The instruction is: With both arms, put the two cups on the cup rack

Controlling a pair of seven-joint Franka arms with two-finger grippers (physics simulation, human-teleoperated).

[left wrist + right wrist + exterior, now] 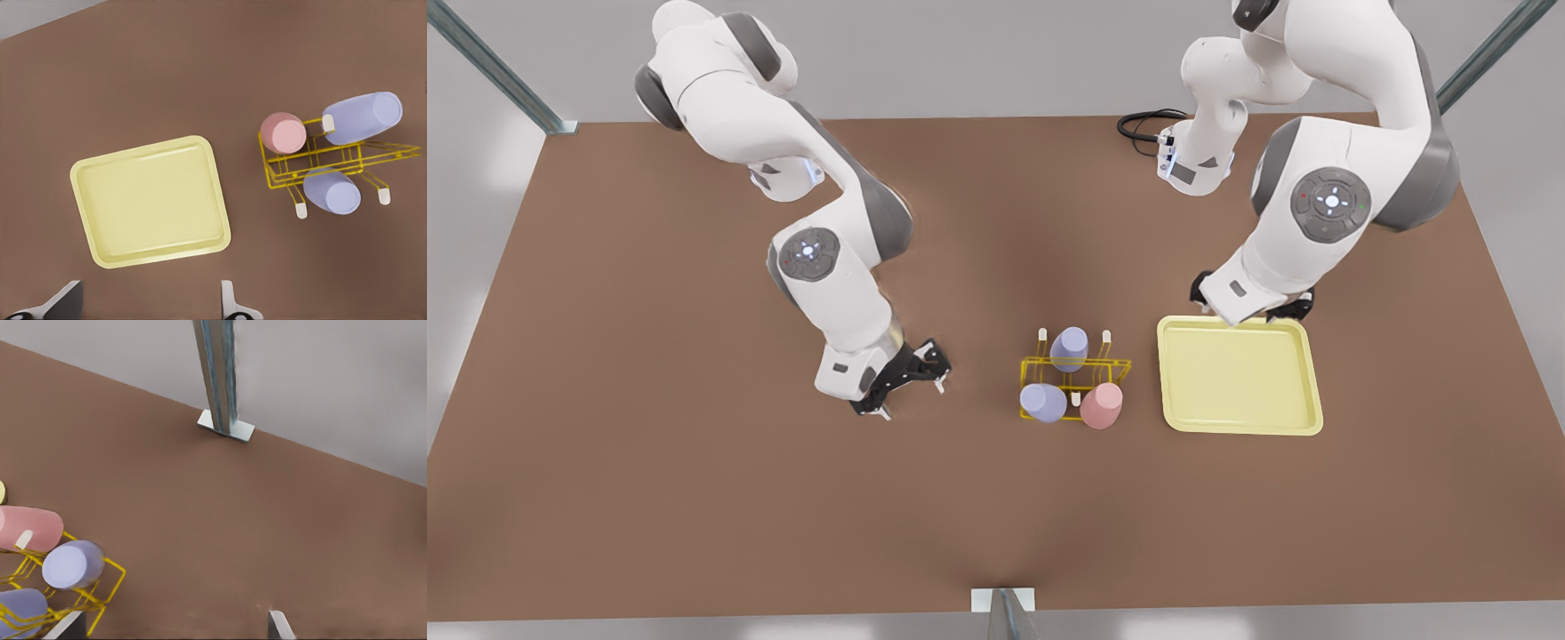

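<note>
- The yellow wire cup rack stands on the brown table, near the middle, between the two arms and just beside the pale yellow square tray, which lies on the front view's right
- Three cups sit in the rack, none held by a tool: the pink cup at the corner nearest the tray, the near lavender cup just beside it on the front view's left, and the far lavender cup behind them, between two white-tipped pegs
- In the front view each cup shows a closed flat end upward, and the far lavender cup leans slightly
- The left tool hovers over the table at the tray's far edge, on the front view's right; its two fingers stand wide apart and hold nothing
- From the left wrist view the tray lies closest, with the rack beyond it carrying the pink cup, the near lavender cup and the far lavender cup
- The right tool sits low over the table on the front view's left, near the rack but apart from it; its fingers are spread wide and empty
- The right wrist view catches the rack's corner with the pink cup, the near lavender cup and the far lavender cup, and a metal post at the table's edge
- A black cable lies coiled at the table's far side
</note>
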